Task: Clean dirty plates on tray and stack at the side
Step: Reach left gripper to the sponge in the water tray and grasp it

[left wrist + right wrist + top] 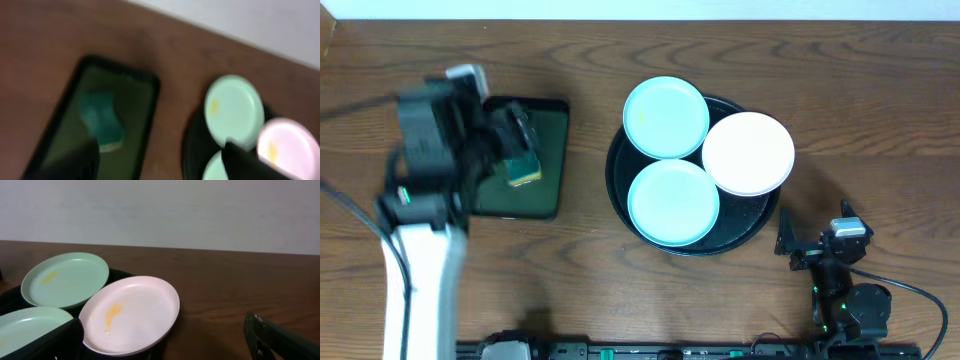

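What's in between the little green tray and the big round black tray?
Nothing, just bare wooden table between the rectangular tray and the round tray. The overhead view shows it best.

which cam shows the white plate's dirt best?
Right wrist: the white plate sits close and sharp, its yellow smear plain. Overhead shows the whole plate, but washed out, with no smear visible. Left wrist shows it blurred, the smear faint.

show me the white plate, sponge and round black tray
white plate [748, 152], overhead view, its centre
sponge [103, 119], left wrist view, its teal top
round black tray [757, 220], overhead view, bare lower-right edge
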Controlling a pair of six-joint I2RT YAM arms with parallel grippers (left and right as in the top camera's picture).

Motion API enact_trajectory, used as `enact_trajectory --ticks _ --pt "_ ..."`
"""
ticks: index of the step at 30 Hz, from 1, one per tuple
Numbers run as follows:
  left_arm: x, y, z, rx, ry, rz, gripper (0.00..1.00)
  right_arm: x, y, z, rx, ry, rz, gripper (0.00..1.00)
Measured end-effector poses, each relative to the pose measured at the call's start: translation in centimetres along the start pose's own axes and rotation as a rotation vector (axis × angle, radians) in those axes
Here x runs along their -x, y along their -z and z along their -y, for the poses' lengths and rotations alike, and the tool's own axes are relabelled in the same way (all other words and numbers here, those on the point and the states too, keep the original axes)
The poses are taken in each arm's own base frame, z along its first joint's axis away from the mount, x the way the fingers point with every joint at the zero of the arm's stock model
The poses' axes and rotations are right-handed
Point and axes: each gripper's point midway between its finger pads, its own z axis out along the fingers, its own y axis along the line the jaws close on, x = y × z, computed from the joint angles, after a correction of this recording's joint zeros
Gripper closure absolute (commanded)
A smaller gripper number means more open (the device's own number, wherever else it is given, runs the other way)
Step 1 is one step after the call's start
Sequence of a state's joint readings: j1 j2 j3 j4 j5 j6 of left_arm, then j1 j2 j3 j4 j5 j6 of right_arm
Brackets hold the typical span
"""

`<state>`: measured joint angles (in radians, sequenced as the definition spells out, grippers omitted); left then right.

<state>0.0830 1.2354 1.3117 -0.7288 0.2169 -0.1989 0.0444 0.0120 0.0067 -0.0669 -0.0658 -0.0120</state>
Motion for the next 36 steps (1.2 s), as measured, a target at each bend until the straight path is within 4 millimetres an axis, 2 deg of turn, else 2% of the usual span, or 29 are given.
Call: enact_trajectory --ticks 4,9,13,17,22,30,33,36 --pt "3.3 -2.1 -1.0 0.070 0.037 -0.042 0.22 0.0 0.0 0.0 0.000 0.000 0.000 0.01" --pt "2.1 -5.0 -2.2 0.108 0.050 -0.124 0.22 0.0 0.0 0.0 0.000 0.000 0.000 0.01" --pt "1.1 -7.1 -3.8 0.173 0.059 -0.179 0.21 0.0 0.0 0.0 0.000 0.000 0.000 0.01" --pt "-1.3 -9.4 -6.3 0.255 0.112 -0.286 0.22 0.0 0.0 0.0 0.000 0.000 0.000 0.01" --pt "-4.7 -13.1 -9.3 0.325 0.179 -0.422 0.22 0.0 0.0 0.0 0.000 0.000 0.000 0.01" --pt "-9.5 -19.0 -12.0 0.373 0.213 -0.564 0.22 0.0 0.0 0.0 0.000 0.000 0.000 0.01" --pt "-11.3 -20.2 -12.9 0.390 0.225 -0.617 0.22 0.0 0.0 0.0 0.000 0.000 0.000 0.01" --pt "-12.1 -20.7 -13.7 0.401 0.240 -0.641 0.23 0.0 0.0 0.0 0.000 0.000 0.000 0.01"
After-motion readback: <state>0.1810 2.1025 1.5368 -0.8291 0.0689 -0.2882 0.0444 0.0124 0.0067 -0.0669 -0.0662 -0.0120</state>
